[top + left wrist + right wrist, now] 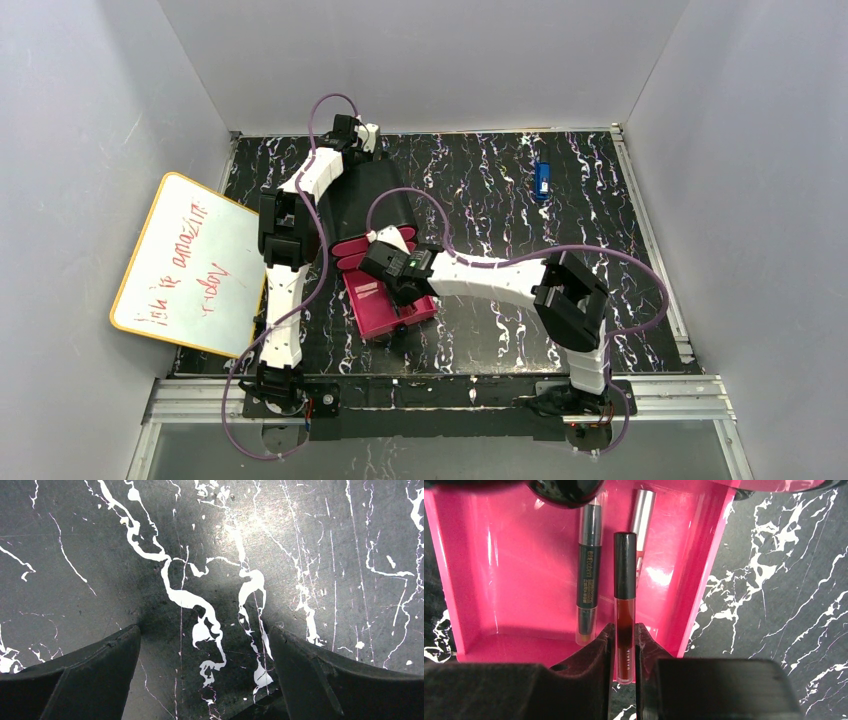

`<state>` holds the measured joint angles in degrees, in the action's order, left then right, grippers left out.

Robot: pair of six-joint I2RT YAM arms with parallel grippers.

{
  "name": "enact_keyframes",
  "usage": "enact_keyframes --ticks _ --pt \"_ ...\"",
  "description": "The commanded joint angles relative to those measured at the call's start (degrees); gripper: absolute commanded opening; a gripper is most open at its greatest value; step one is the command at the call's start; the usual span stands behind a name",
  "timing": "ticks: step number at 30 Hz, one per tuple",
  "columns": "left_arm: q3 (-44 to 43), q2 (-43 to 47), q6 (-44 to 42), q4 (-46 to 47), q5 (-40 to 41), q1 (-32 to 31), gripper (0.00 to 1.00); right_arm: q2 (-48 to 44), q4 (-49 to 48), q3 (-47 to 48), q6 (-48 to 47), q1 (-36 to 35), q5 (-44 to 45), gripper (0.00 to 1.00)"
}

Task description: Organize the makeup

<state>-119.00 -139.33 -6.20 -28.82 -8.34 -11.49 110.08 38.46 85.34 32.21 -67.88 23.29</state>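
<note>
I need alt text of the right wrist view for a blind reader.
The right gripper holds a thin dark-red tube with a black cap over an open pink plastic drawer. A dark grey stick and a silver-capped stick lie inside it.

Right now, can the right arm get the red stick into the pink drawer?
Probably yes. The right gripper, shut on the red stick, holds it just over the open pink drawer, with nothing between. Inside lie two sticks, with bare floor beside them.

Red handwriting on whiteboard (190,265): "amazing", "today" partly legible. Lettering on dark-red tube (625,607), grey stick (588,577) unreadable.
</note>
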Motion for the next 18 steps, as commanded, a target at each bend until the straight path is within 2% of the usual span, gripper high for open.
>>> enact_keyframes --ticks 1,14,18 --pt "-0.8 -1.4 0.1 -4.3 -1.8 -0.8 0.98 2.3 -2.0 3.4 -2.4 1.1 1.3 0.14" --pt "-0.9 -1.7 0.2 -4.4 -1.9 -0.9 0.98 1.1 -0.7 -0.3 -1.4 1.3 5.6 0.23" --pt "-0.9 -1.6 0.1 -4.3 -1.8 -0.9 0.98 1.3 -0.7 -1.2 -0.9 1.3 6.5 0.30"
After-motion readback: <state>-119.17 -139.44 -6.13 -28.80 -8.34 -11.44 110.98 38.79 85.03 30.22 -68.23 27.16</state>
